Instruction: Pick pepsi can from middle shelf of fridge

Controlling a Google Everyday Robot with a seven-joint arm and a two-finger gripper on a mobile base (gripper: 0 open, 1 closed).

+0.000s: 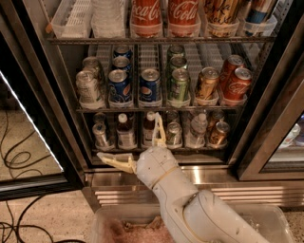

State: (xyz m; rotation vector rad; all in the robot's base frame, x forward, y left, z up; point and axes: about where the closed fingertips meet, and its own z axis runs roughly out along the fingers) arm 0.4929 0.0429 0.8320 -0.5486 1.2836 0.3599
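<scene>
The fridge [266, 114] stands open before me, its black door frames on both sides. The middle shelf [156, 108] holds cans in pale lane trays. A blue pepsi can [150, 86] stands at the front of one lane, and another pepsi can [119, 85] stands in the lane to its left with more behind it. My gripper [135, 144] is open, below the middle shelf, in front of the lower shelf. One finger points up and the other points left. It holds nothing.
A green can [179, 85], a gold can [207, 83] and red Coca-Cola cans [237, 83] stand right of the pepsi cans; silver cans [88, 86] stand left. Coca-Cola cans and other cans stand on the top shelf. Small bottles and cans [126, 131] fill the lower shelf. Cables [19, 161] lie on the floor at left.
</scene>
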